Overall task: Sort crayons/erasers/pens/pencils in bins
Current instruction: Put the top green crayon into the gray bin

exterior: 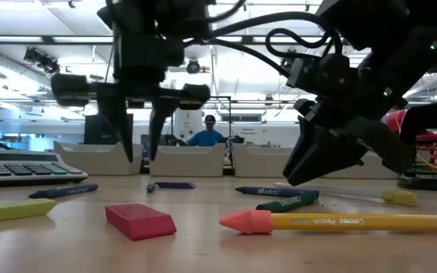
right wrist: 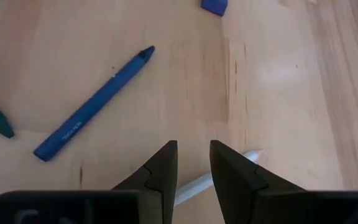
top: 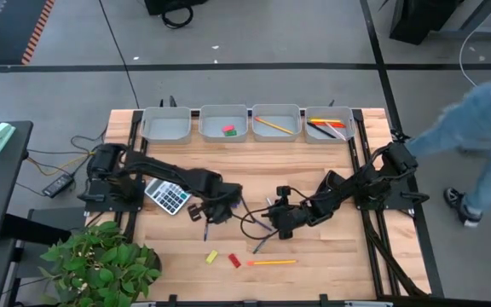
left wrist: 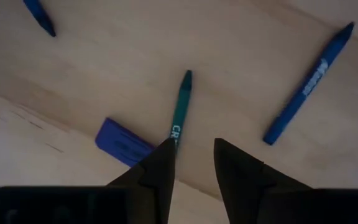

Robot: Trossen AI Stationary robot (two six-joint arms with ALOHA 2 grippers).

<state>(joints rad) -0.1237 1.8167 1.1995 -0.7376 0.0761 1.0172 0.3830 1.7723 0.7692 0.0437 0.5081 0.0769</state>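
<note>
The left gripper [left wrist: 191, 163] hangs low over the middle of the tabletop [top: 314, 170], its jaws parted and empty, pointing down at a teal-green crayon [left wrist: 181, 111] whose near end lies just ahead of the fingertips, with a small blue eraser [left wrist: 122, 143] just beside it. The right gripper [right wrist: 193, 163] is likewise spread and holding nothing, poised over a thin pale stick, likely a pencil or pen [right wrist: 213, 177], that runs under its fingers; a blue crayon [right wrist: 92, 104] lies nearby. Judging by this, both arms are in the approach step of a pick, neither having closed on anything. Along the far edge stand the four bins [top: 224, 124]: the leftmost looks empty, the second holds small erasers [top: 228, 130], the third a yellow pencil [top: 272, 124], and the fourth several red and yellow sticks [top: 329, 127]. Still loose near the front edge are a yellow eraser [top: 212, 256], a red eraser [top: 234, 261] and a pink-tipped yellow pencil [top: 272, 262]; a grey calculator [top: 167, 197] sits under the left arm. The next move probably calls for each gripper to lower so its jaws straddle the chosen item across its width, then close squarely, since thin round things may roll aside. Both arms reach inward from the table's sides, elbows bent, wrists pitched steeply downward.
</note>
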